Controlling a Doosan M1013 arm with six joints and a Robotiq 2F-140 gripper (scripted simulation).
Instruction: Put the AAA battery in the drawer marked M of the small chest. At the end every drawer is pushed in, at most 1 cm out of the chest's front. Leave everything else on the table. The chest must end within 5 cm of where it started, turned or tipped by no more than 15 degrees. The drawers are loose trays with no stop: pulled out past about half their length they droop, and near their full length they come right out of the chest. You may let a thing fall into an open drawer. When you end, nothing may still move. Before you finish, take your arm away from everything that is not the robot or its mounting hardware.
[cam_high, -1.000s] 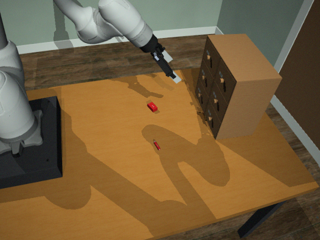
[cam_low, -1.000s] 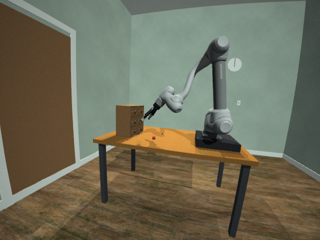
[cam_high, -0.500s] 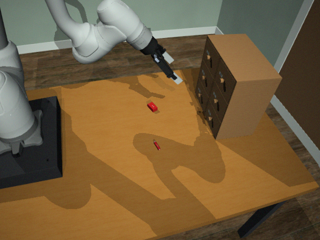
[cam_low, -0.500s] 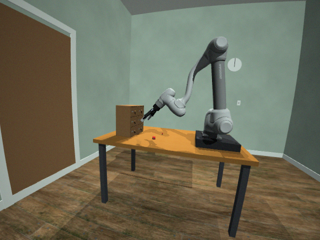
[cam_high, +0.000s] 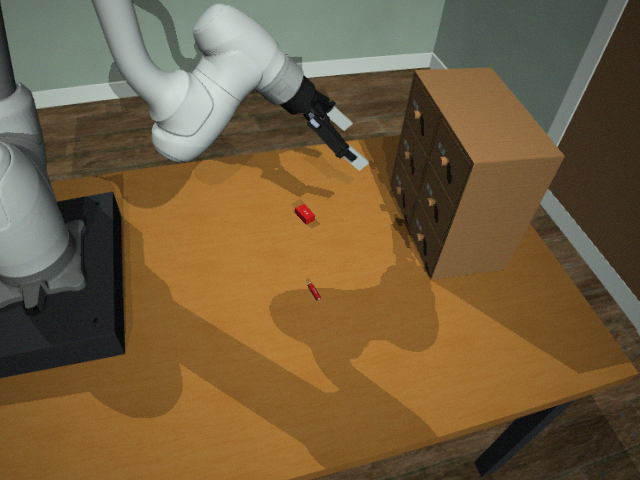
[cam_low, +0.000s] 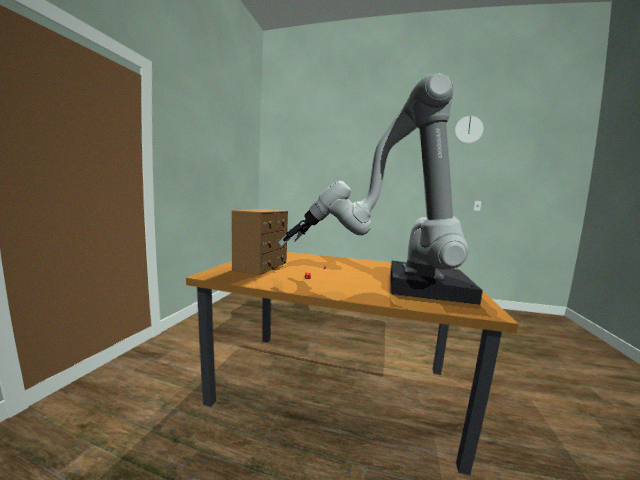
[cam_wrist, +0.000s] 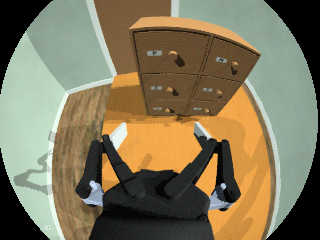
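In the top view, the gripper (cam_high: 353, 141) (cam_low: 289, 239) (cam_wrist: 160, 128) hangs above centre, its fingers spread fully and holding nothing; the AAA battery (cam_high: 313, 290) lies on the table (cam_high: 232, 248) near the frame's middle, below a red block (cam_high: 305, 213) (cam_low: 307, 275).

In the exterior view, the chest (cam_high: 491, 206) (cam_low: 246, 240) (cam_wrist: 172, 75) stands left of centre, the red block to its lower right.

In the wrist view, the chest fills the upper middle, its drawers pushed in, beyond the parted fingertips.

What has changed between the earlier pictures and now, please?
The arm's wrist section has swung lower, and the jaws have edged slightly toward the chest. Nothing was taken hold of or let go; the jaws remain open. The chest, battery and red box stayed put.
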